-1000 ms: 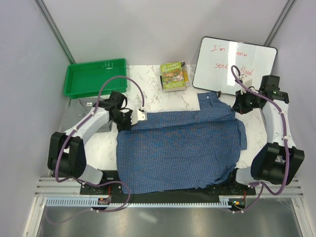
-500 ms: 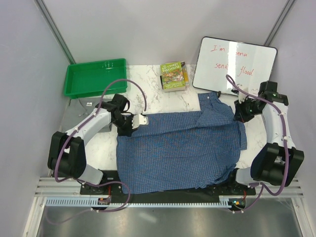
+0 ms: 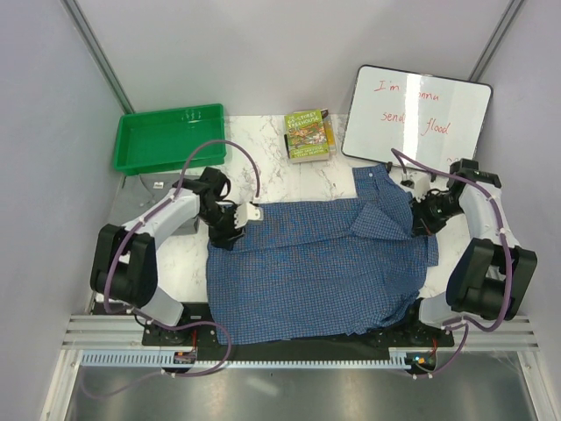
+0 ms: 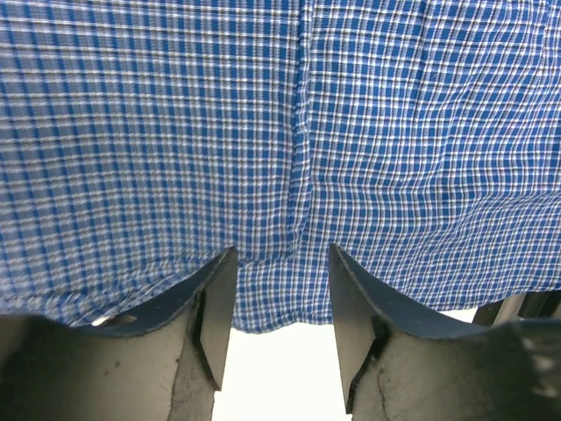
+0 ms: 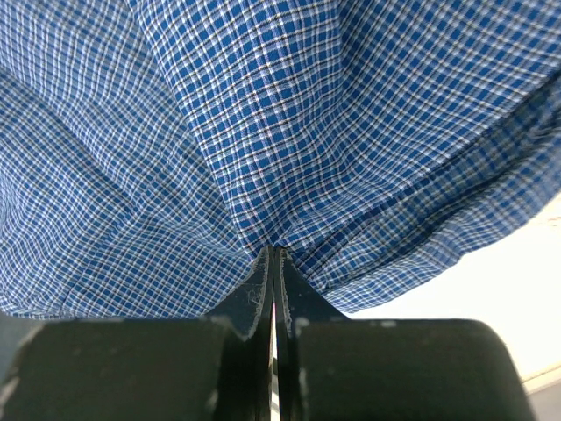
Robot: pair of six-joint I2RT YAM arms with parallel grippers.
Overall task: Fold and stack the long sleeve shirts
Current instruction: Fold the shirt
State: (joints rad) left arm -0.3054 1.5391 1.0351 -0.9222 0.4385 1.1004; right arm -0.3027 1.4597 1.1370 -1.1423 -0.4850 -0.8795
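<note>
Roughly in the middle of the top view, the blue checked shirt lies spread flat on the white marbled bench. It reaches farther from left to right than from top to bottom of the frame. One sleeve sits at the upper right corner of the cloth and points toward the top of the frame. The lower edge of the shirt reaches the dark strip at the bottom, where the arm bases are bolted.

At the shirt's upper left corner sits the left claw. In its wrist view the left claw has its two fingers standing apart, with the hem of the cloth lying between their tips and no pinch on it. At the shirt's right edge, below that sleeve, is the right claw. Its wrist view shows the right claw with fingers pressed together on a gathered fold of the check cloth, creases fanning out from the tips.

Beyond that sleeve, at the upper right, leans a whiteboard with red handwriting: "I'm" and "flood" can be read, the rest only in part. Left of it lies a book with a yellow-green cover, its lettering too small to read. A green tray stands at the upper left.
</note>
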